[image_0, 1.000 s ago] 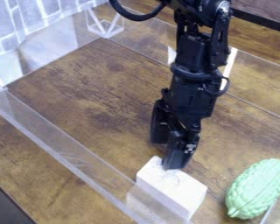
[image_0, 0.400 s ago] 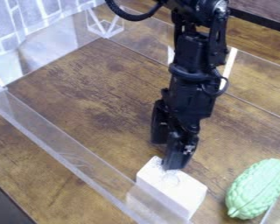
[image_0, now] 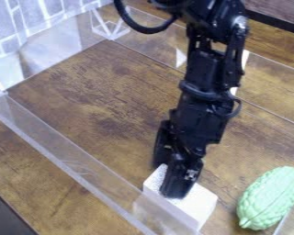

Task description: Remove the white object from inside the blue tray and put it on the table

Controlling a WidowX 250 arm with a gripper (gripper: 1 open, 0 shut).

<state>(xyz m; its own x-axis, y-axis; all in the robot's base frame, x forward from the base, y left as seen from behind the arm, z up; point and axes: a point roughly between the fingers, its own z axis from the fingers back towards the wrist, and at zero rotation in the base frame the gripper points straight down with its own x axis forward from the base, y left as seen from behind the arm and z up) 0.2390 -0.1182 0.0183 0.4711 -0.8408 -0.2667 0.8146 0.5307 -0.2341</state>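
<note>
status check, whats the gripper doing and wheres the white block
Gripper open, low over the white block, no grip seen. Block flat on the table beside the clear wall. Green gourd to its right, apart, not in the way.

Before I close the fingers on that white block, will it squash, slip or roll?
The white block looks foam-like with speckled sides, so it probably gives a little under pressure and weighs little. Its flat, boxy faces suggest it won't roll, and it lies flat on the table. The matte surface likely grips well between the open fingers.
</note>
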